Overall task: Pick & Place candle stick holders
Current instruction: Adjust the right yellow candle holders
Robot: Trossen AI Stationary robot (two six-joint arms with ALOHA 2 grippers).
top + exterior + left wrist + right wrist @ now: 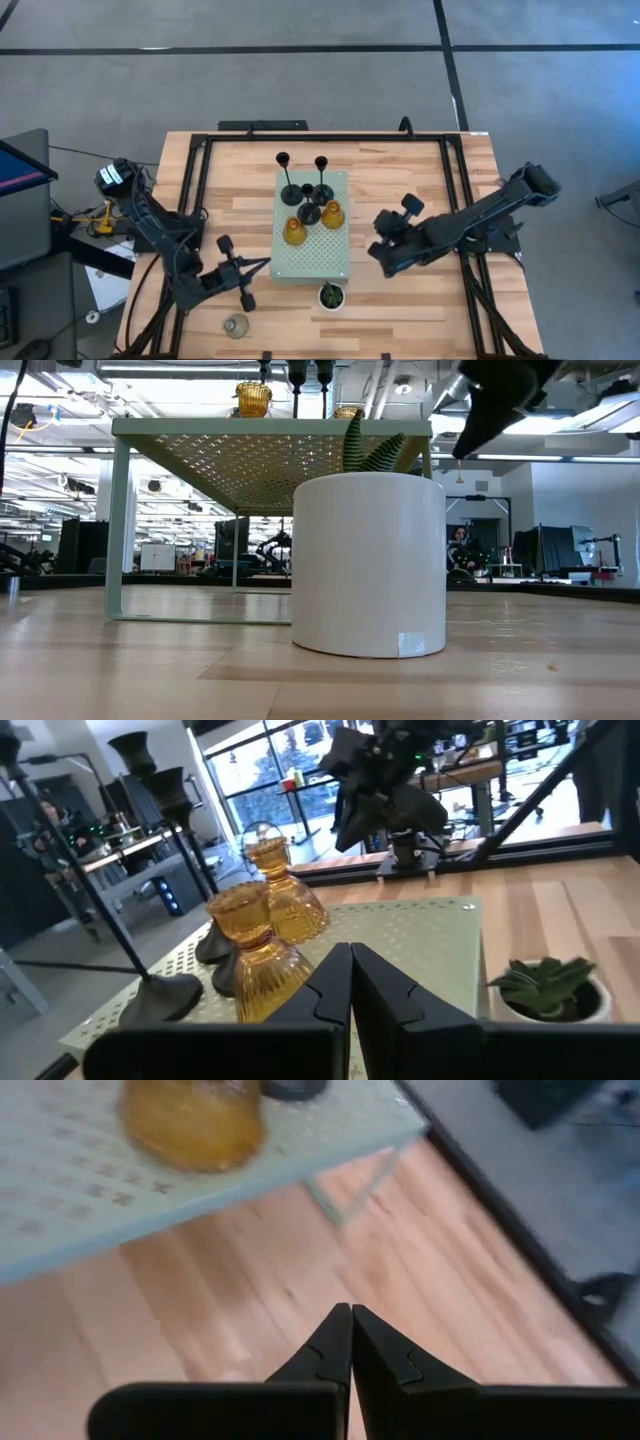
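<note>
Three black holders (289,192) (322,190) (308,213) and two amber glass holders (293,232) (332,214) stand on their bases on the pale green perforated board (312,262). A clear-grey glass holder (236,326) stands on the table near its front left. My left gripper (265,263) is shut and empty just left of the board's near left corner, pointing at the amber holders (258,955). My right gripper (376,228) is shut and empty, raised to the right of the board; its wrist view shows one amber holder (192,1120) at the board's edge.
A small green plant in a white pot (331,296) stands on the table just in front of the board, and it fills the middle of the low view (368,565). The board stands on thin legs (115,525) above the wood. A black frame (300,140) borders the table.
</note>
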